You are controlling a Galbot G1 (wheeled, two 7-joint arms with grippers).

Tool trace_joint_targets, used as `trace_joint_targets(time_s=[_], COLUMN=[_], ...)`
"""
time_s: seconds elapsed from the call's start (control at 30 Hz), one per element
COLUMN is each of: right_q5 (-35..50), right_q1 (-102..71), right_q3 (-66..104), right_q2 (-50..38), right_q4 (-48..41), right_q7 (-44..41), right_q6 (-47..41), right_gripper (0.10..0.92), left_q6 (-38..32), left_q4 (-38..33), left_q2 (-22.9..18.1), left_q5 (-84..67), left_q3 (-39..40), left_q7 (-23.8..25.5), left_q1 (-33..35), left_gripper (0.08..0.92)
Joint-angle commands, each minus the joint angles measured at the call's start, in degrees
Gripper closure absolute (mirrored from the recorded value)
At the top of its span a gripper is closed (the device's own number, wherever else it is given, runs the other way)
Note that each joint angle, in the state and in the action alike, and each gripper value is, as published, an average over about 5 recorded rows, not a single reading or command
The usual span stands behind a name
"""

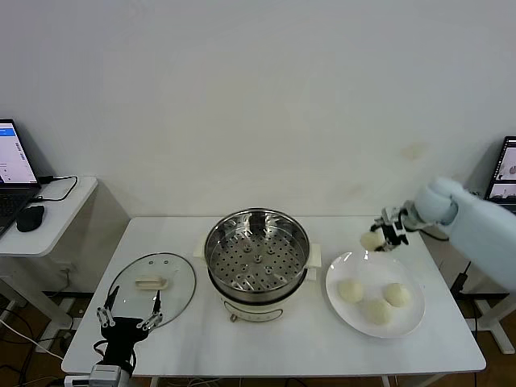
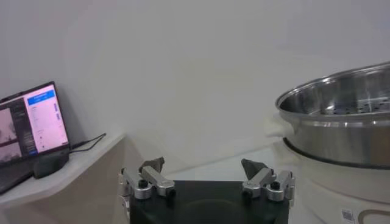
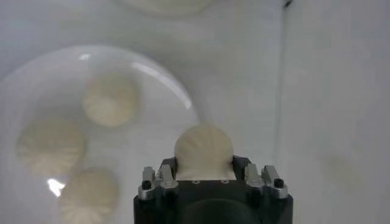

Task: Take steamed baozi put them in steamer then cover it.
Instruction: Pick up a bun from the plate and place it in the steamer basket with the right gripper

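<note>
My right claw (image 3: pixel 203 172), black with silver fittings, grips a cream-white baozi (image 1: pixel 371 239) with fine pleat lines; three more cream-white baozi (image 1: pixel 350 290) sit on a plain white plate (image 1: pixel 411 322). The steamer (image 1: pixel 256 250) is shiny steel, its tray dotted with holes, on a cream-white base. The cover (image 1: pixel 151 289) is clear glass with a cream-white handle, on the white tabletop (image 1: pixel 266 343).
</note>
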Motion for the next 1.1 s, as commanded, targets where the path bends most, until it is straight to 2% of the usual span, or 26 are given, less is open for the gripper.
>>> trace_joint_targets(time_s=[0.03, 0.2, 0.4, 0.77, 1.1], right_q5=[9.5, 12.0, 10.3, -6.9, -18.9], right_q1=[14.9, 15.3, 14.9, 11.0, 6.3], right_q3=[-11.0, -13.1, -18.1, -21.8, -21.7], right_q2=[5.4, 13.7, 23.1, 32.7, 35.1], right_q4=[3.0, 1.5, -1.2, -8.4, -14.1], right_q7=[2.6, 5.0, 6.3, 7.8, 9.3], right_q6=[2.2, 5.2, 11.7, 25.8, 31.9], right_gripper=[0.457, 0.457, 0.456, 0.433, 0.431], left_q6=[0.0, 0.0, -0.1, -0.1, -0.3], left_q4=[0.1, 0.4, 0.5, 0.8, 1.2], left_q2=[0.9, 1.2, 0.9, 0.2, 0.0], left_q5=[-0.9, -1.6, -2.1, -2.7, -3.5], left_q3=[-0.5, -1.2, -2.0, -3.2, -3.7], left_q7=[0.0, 0.1, 0.1, 0.2, 0.1], left_q1=[-0.1, -0.2, -0.2, -0.1, -0.1], left_gripper=[0.177, 0.177, 0.177, 0.177, 0.177])
